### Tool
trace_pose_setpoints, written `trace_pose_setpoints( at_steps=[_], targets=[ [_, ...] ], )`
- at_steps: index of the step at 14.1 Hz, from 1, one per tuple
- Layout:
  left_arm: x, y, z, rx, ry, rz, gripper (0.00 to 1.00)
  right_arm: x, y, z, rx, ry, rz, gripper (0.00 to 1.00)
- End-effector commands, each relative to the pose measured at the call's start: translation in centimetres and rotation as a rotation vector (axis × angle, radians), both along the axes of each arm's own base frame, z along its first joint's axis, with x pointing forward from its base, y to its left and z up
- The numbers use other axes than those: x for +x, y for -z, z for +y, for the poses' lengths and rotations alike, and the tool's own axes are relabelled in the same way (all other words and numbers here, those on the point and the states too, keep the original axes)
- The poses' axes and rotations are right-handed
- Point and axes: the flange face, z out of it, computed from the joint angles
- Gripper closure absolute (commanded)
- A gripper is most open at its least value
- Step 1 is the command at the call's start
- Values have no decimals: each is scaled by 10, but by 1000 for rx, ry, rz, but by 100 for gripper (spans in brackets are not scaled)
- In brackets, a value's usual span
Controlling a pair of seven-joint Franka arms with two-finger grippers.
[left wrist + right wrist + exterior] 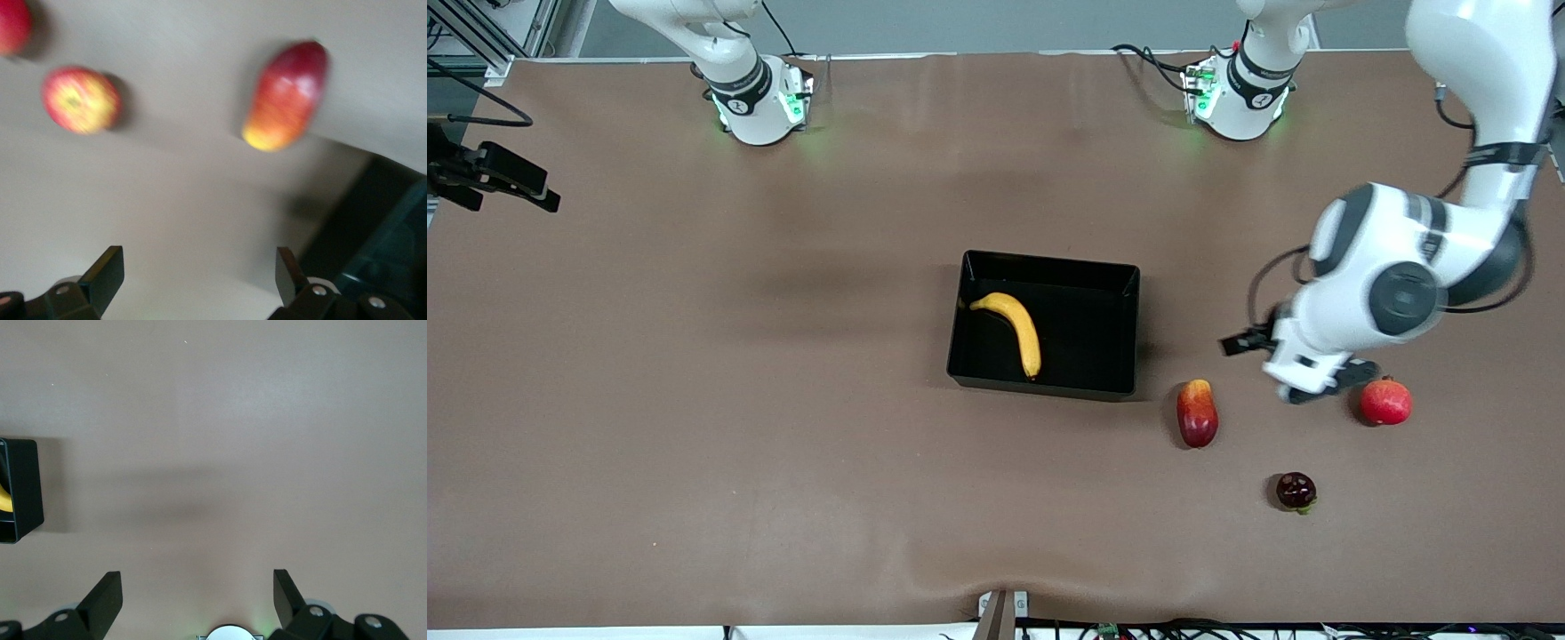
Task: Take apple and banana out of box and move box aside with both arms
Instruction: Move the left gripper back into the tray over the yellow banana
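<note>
The banana (1011, 327) lay inside the black box (1080, 382) at mid-table. The left gripper (200, 280), fingers spread wide and empty, hung over the table between the mango (1197, 413) and the apple (1385, 402). The right gripper (198, 600), also wide open, waited over bare table (233, 420).

1. A red-and-yellow oblong mango (1197, 413) lies on the brown table (694, 400), toward the left arm's end.
2. A dark red, rounded fruit with a green tip (1296, 491) sits nearer the front camera than the mango, well apart from it.
</note>
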Motion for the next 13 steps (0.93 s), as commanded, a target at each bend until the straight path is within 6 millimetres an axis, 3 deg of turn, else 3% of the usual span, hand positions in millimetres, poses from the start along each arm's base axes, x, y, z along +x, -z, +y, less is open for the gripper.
trace_pose_setpoints(
  at_steps=[1,4,7,8,13],
  targets=[
    [-21,2,-68,7,-70,5,0,0,-4,-2,4,-3,0,0],
    [-56,20,-174,2,-122,-10,0,0,-4,-2,4,-1,0,0],
    [-83,61,-243,-49,-146,-63,0,0,-4,-2,4,-1,0,0],
    [-90,77,-257,-52,-116,-84,0,0,-4,-2,4,-1,0,0],
    [-105,136,-288,-102,-27,-152,0,1,-4,-1,3,-3,-1,0]
  ],
)
